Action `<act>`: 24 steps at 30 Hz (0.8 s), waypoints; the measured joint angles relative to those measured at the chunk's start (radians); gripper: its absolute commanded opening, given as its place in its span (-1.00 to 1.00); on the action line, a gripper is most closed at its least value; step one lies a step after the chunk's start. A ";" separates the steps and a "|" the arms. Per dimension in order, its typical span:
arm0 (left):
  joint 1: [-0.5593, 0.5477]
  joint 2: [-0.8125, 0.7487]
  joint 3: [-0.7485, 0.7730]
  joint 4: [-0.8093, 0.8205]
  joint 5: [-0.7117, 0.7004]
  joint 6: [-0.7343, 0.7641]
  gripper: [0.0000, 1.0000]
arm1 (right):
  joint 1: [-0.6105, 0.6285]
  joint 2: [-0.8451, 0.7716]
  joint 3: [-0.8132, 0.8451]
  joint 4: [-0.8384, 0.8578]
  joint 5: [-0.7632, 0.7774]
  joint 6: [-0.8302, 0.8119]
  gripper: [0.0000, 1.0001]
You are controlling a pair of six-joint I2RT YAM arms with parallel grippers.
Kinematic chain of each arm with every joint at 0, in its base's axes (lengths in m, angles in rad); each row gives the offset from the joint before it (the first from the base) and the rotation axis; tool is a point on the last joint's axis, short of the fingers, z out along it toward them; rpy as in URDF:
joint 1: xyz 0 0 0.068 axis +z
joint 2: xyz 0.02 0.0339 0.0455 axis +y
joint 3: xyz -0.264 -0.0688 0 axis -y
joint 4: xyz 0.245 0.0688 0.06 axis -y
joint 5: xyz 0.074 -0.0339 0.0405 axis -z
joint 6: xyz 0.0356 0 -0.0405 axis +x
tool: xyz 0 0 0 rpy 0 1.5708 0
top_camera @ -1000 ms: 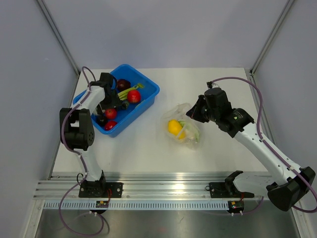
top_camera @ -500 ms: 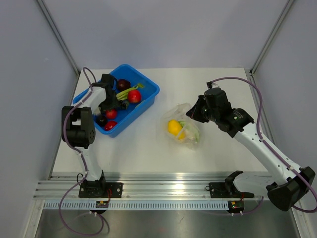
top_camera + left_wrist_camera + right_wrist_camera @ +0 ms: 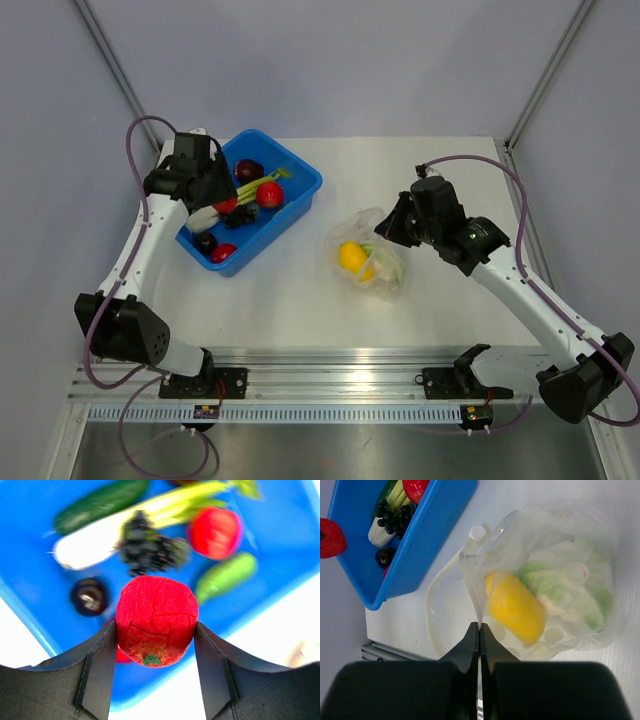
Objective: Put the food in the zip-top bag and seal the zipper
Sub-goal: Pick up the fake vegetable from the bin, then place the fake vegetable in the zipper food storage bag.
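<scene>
**Tomato up, bag slack**

The red tomato [image 3: 156, 621] sits clamped between the partly open left fingers [image 3: 102, 655] above the blue tub [image 3: 298, 193]. It is well apart from the zip-top bag [image 3: 445, 610], which lies on the surface [image 3: 280, 300] holding the yellow pepper [image 3: 514, 606]. The right fingers [image 3: 479, 637] are pinched shut on its rim. The tomato may slip in transit, or the limp mouth may sag and block entry. No readable writing shows.

The tomato [image 3: 156, 620] is red, tub [image 3: 280, 520] blue, pepper [image 3: 514, 607] yellow, clear bag [image 3: 540, 535] white-dotted.
</scene>
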 measured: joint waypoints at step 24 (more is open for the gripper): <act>-0.565 0.100 0.084 0.159 0.432 -0.137 -0.37 | 0.000 -0.003 0.000 0.002 -0.004 0.014 -1.00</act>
